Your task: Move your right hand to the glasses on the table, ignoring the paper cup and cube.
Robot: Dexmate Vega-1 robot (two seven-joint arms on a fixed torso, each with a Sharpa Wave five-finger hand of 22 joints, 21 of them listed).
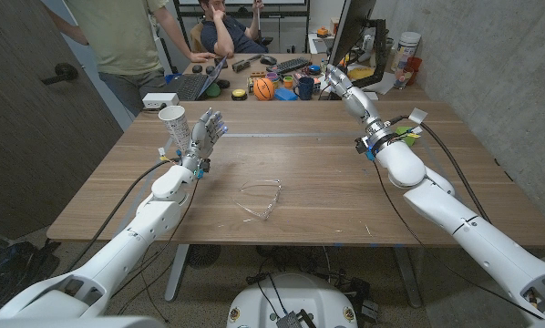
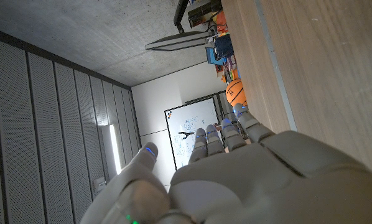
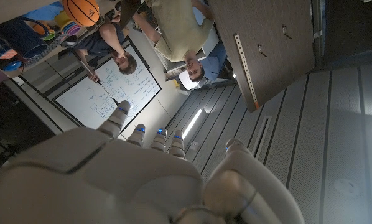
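Fingers [image 1: 216, 121] of your left hand [image 1: 204, 135] are spread apart and hold nothing, reaching up beside the paper cup [image 1: 173, 126]. Your right hand [image 1: 338, 80] is raised near the far right edge of the wooden counter [image 1: 327, 191], over the clutter there; its fingers [image 3: 150, 135] are spread open. Largest is the counter itself. On it, the paper cup stands well left of and beyond the glasses [image 1: 261, 197]. Clear-framed, the glasses lie near the counter's middle, well apart from both hands.
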